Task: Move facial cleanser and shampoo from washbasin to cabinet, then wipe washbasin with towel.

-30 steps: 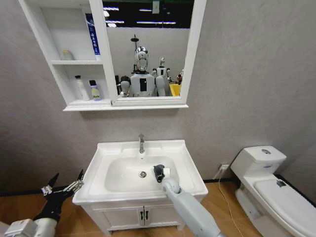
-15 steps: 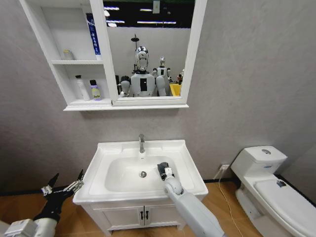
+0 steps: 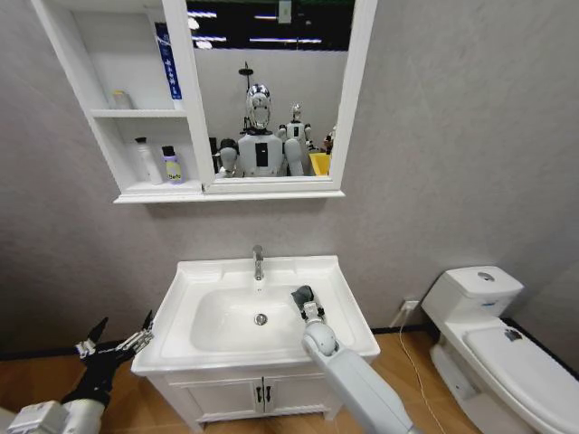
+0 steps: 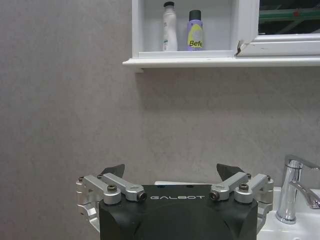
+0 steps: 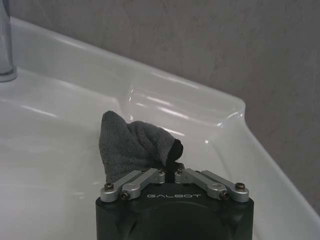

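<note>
Two bottles (image 3: 155, 160) are seen from the head view on the lowest shelf of the cabinet (image 3: 107, 149), a white one beside a purple one, so the moving part of the task is judged done. The washbasin (image 3: 339, 298) is bare of bottles. The right tool (image 3: 303, 296) is set at the bowl's right-hand rim with the dark towel (image 3: 301, 292) bunched at its tip, low against the ceramic, as wiping demands. The left tool (image 3: 118, 340) is parked low beside the washbasin's left corner, out of the wiping path.

In the left wrist view, the left tool (image 4: 170, 172) is shown with its fingers spread wide and nothing between them (idle, it is judged). The bottles (image 4: 182, 30) are seen upright above it, and the chrome tap (image 4: 292, 189) stands at one edge.

In the right wrist view, the right tool (image 5: 167, 162) is clamped on the towel (image 5: 134, 144), which is crumpled into a peak so that a thick pad of cloth is offered to the washbasin (image 5: 190, 107). The rear corner of the rim lies just beyond.
</note>
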Available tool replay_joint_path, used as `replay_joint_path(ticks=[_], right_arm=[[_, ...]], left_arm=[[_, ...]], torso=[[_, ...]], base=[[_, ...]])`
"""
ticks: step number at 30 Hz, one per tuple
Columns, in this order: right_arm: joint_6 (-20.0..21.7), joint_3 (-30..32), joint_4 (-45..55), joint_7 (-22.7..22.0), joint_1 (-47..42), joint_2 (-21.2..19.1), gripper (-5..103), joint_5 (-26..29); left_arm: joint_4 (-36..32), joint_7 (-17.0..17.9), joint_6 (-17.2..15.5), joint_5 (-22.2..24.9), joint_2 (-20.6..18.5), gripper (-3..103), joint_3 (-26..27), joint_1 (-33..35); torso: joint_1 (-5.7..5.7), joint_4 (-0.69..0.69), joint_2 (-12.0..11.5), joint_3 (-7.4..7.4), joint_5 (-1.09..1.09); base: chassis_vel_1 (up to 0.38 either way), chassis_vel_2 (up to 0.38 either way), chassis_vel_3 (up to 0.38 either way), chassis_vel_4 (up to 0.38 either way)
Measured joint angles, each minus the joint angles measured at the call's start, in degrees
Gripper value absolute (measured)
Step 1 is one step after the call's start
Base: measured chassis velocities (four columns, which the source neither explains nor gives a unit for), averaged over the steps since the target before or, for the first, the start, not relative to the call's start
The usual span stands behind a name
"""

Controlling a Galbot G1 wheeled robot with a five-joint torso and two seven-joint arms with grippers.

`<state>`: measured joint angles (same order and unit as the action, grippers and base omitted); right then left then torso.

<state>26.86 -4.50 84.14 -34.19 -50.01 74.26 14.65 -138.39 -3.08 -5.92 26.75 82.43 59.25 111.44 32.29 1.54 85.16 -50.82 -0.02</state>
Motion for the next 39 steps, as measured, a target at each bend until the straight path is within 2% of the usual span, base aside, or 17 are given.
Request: replay_joint_path(ticks=[3,8,16,19,22,24,28,30,31,33,34,37,38,39], right_arm=[[-1.6,0.8,1.3,0.6,0.6,-0.1,3,-3.1],[-2.1,3.4,4.0,1.7,1.7,-0.6,3,-4.5],[-4.0,8.1,2.5,4.9,2.6,-2.4,3,-3.3],[-6.5,10.1,0.2,8.4,2.6,-2.9,3,0.0],[-7.7,10.7,-1.0,10.0,2.6,-2.9,3,-0.2],[-12.3,11.8,-4.5,13.6,3.0,-2.5,3,-2.6],[-12.3,12.2,-5.0,14.1,2.7,-2.4,0,-2.0],[-11.7,12.3,-5.0,14.1,2.3,-2.3,8,-1.0],[-11.7,12.3,-5.0,14.1,2.3,-2.3,8,-1.0],[-11.3,12.3,-4.9,13.9,2.0,-2.2,19,-0.9],[-11.3,12.3,-4.9,13.9,2.0,-2.2,19,-0.9],[-10.3,12.3,-4.8,12.8,2.0,-1.9,36,-0.8],[-10.3,12.3,-4.8,12.8,2.0,-1.9,36,-0.8],[-10.1,12.3,-4.8,12.6,2.0,-1.9,41,-0.8]], left_arm=[[0.0,0.0,0.0,0.0,0.0,100,0.0,0.0],[0.0,0.0,0.0,0.0,0.0,100,0.0,0.0],[0.0,0.0,0.0,0.0,0.0,100,0.0,0.0],[0.0,0.0,0.0,0.0,0.0,100,0.0,0.0],[0.0,0.0,0.0,0.0,0.0,100,0.0,0.0],[0.0,0.0,0.0,0.0,0.0,100,0.0,0.0],[0.0,0.0,0.0,0.0,0.0,100,0.0,0.0],[0.0,0.0,0.0,0.0,0.0,100,0.0,0.0],[0.0,0.0,0.0,0.0,0.0,100,0.0,0.0],[0.0,0.0,0.0,0.0,0.0,100,0.0,0.0],[0.0,0.0,0.0,0.0,0.0,100,0.0,0.0],[0.0,0.0,0.0,0.0,0.0,100,0.0,0.0],[0.0,0.0,0.0,0.0,0.0,100,0.0,0.0],[0.0,0.0,0.0,0.0,0.0,100,0.0,0.0]], torso=[[0.0,-0.01,0.0,0.0,0.01],[0.0,-0.03,0.0,0.01,0.02],[0.0,-0.02,0.0,0.01,0.03],[0.0,-0.02,0.0,0.01,0.03],[0.0,-0.03,0.0,0.01,0.03],[0.0,-0.03,0.0,0.01,0.03],[0.0,-0.03,0.0,0.01,0.02],[0.0,-0.02,0.0,0.01,0.02],[0.0,-0.02,0.0,0.01,0.02],[0.0,-0.03,0.0,0.01,0.02],[0.0,-0.03,0.0,0.01,0.02],[0.0,-0.03,0.0,0.01,0.02],[0.0,-0.03,0.0,0.01,0.02],[0.0,-0.03,0.0,0.01,0.02]], base=[[0.0,0.0,0.0,0.0],[0.0,0.0,0.0,0.0],[0.0,0.0,0.0,0.0],[0.0,0.0,0.0,0.0],[0.0,0.0,0.0,0.0],[0.0,0.0,0.0,0.0],[0.0,0.0,0.0,0.0],[0.0,0.0,0.0,0.0],[0.0,0.0,0.0,0.0],[0.0,0.0,0.0,0.0],[0.0,0.0,0.0,0.0],[0.0,0.0,0.0,0.0],[0.0,0.0,0.0,0.0],[0.0,0.0,0.0,0.0]])
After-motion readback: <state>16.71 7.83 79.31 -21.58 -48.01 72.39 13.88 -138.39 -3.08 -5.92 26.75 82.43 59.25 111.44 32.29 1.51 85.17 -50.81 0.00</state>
